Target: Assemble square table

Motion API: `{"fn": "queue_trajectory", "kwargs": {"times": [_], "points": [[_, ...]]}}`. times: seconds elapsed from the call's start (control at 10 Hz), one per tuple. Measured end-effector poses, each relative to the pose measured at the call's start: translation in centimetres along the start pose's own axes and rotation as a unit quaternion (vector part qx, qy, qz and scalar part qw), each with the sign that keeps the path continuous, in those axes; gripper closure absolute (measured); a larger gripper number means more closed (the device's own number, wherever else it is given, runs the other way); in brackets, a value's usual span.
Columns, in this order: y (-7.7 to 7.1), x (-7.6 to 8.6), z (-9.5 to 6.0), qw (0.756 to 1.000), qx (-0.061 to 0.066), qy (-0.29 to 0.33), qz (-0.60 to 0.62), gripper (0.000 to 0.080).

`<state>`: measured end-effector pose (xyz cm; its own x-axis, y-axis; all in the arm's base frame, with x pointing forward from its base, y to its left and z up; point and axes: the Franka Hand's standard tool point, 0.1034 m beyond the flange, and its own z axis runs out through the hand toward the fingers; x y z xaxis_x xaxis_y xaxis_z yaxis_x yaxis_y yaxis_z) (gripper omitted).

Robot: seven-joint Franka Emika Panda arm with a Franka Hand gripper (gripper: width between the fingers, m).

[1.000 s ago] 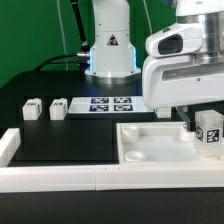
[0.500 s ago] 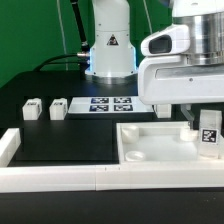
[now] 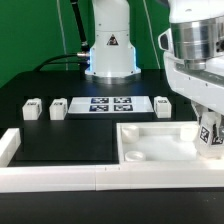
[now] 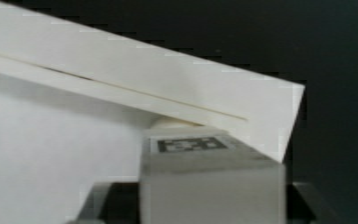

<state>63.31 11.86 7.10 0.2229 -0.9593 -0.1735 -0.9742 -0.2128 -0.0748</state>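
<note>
Here, one square tabletop (image 3: 165, 140) at the exterior view's right, three loose legs (image 3: 58, 107) shown only in the exterior view, a fourth leg (image 3: 212, 134) clamped in the gripper (image 3: 211, 128), tabletop's corner just beside it in the wrist view.

A: What is the square tabletop (image 3: 160, 137) made of?
B: White plastic, smooth, with a soft sheen. The leg (image 3: 211, 133) looks the same, and its tag (image 4: 190, 143) is a matt black-and-white print.
A: And the desk (image 3: 70, 137)?
B: Black and matt, no shine at all. The border rail (image 3: 60, 180) is smooth white plastic, and the robot arm (image 3: 195, 45) has a glossier white shell.
</note>
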Motion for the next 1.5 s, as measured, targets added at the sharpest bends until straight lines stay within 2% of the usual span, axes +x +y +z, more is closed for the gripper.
{"fn": "queue_trajectory", "kwargs": {"times": [0.2, 0.3, 0.4, 0.5, 0.6, 0.8, 0.9, 1.0, 1.1, 1.2, 1.3, 1.4, 1.5], "points": [[0.04, -0.05, 0.07, 1.000, 0.000, 0.000, 0.023, 0.0496], [-0.05, 0.04, 0.11, 0.999, 0.004, 0.004, -0.037, 0.0496], [-0.20, 0.09, 0.31, 0.991, 0.017, 0.013, -0.134, 0.0272], [-0.24, 0.07, 0.32, 0.966, 0.013, 0.021, -0.257, 0.0181], [-0.22, 0.16, 0.32, 0.958, 0.011, 0.023, -0.287, 0.0181], [-0.20, 0.29, 0.30, 0.925, 0.007, 0.026, -0.380, 0.0156], [-0.27, 0.10, 0.12, 0.876, -0.008, 0.040, -0.481, 0.0151], [-0.33, -0.27, 0.03, 0.831, -0.016, 0.044, -0.554, 0.0151], [-0.30, -0.35, 0.09, 0.814, -0.018, 0.044, -0.579, 0.0151], [-0.28, -0.27, 0.13, 0.819, -0.017, 0.043, -0.572, 0.0181], [-0.27, -0.27, 0.15, 0.822, -0.017, 0.044, -0.567, 0.0315], [-0.26, -0.26, 0.17, 0.824, -0.017, 0.043, -0.565, 0.0315], [-0.22, -0.19, 0.19, 0.835, -0.017, 0.044, -0.548, 0.0464]]}}
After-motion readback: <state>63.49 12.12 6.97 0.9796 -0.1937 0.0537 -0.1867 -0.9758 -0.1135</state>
